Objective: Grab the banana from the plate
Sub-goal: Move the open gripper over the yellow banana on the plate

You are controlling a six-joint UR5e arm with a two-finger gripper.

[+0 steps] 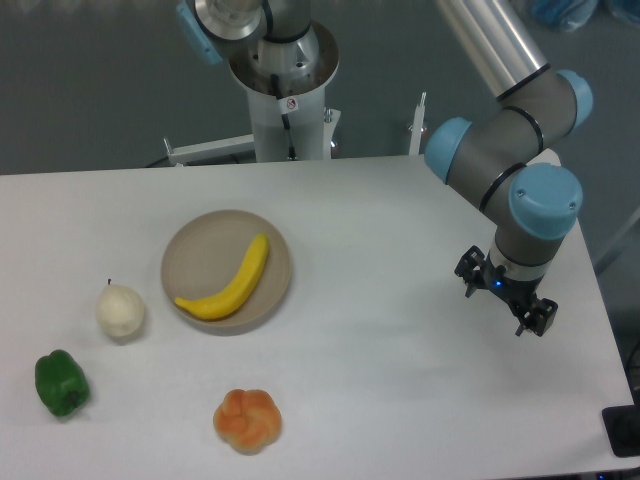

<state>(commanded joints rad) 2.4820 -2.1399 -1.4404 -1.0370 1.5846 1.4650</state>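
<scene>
A curved yellow banana [229,284] lies diagonally across the round beige-grey plate [195,246] on the left half of the white table. My gripper [503,296] hangs at the right side of the table, far from the plate, pointing down under the blue-capped wrist. Its two black fingers stick out on either side of the wrist, spread apart, so it is open and holds nothing.
A pale round fruit [120,311] sits just left of the plate. At the front left is a green pepper [61,384], and an orange bun-like item [247,420] lies in front of the plate. The robot base [285,95] stands behind the table.
</scene>
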